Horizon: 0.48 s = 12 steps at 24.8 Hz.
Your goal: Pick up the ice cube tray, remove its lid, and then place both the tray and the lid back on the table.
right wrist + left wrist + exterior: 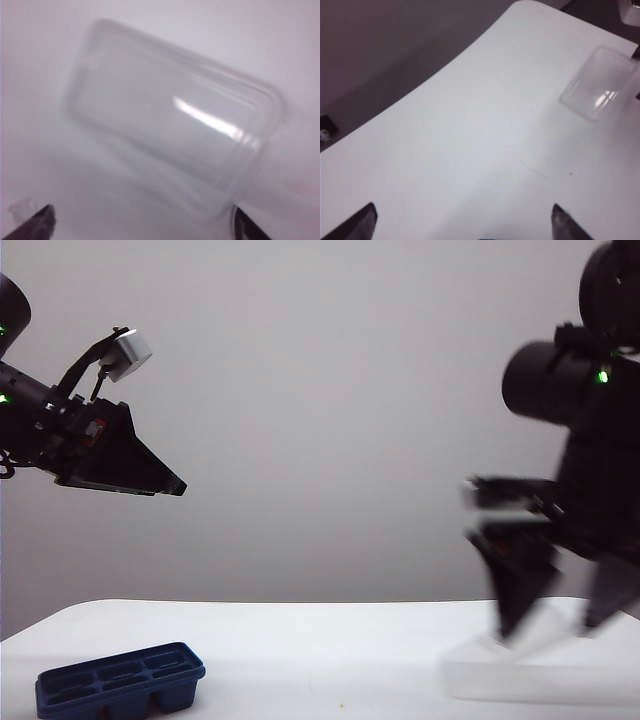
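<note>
glossy clear lid point(172, 145) lies flat under the right claw point(562, 620), spread apart; left claw point(165, 485) raised, spread too.

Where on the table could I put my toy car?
The widest bare patch of the table lies in the middle, between the ice cube tray and the lid. It is crowded over the lid, where the open right gripper hangs. The open left gripper hangs high above the tray.
</note>
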Each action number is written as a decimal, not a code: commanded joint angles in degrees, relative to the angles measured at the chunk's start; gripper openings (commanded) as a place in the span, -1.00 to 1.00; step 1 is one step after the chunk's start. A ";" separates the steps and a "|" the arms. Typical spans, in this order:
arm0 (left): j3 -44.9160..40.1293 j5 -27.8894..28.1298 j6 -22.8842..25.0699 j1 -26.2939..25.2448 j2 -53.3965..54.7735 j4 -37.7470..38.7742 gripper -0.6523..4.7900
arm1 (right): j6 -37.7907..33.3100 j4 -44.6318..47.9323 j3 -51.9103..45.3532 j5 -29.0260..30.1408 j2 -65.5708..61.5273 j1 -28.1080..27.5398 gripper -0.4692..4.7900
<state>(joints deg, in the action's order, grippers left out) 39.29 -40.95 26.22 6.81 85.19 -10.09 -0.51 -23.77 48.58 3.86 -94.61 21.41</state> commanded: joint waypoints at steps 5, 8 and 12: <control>0.24 -0.46 -0.76 -0.04 -0.48 0.39 1.00 | 0.50 -0.33 3.65 5.11 -0.85 0.35 1.00; 0.24 -0.66 -0.76 -0.04 -0.70 0.52 1.00 | 2.47 -2.71 4.28 3.69 -0.81 -0.52 1.00; 0.35 -2.91 -0.79 -0.07 -1.27 0.92 1.00 | 2.43 -2.69 4.66 4.02 0.04 -0.68 1.00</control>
<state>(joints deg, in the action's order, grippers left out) 39.33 -42.22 25.80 6.79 84.73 -9.15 1.61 -26.92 52.86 7.55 -95.59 20.60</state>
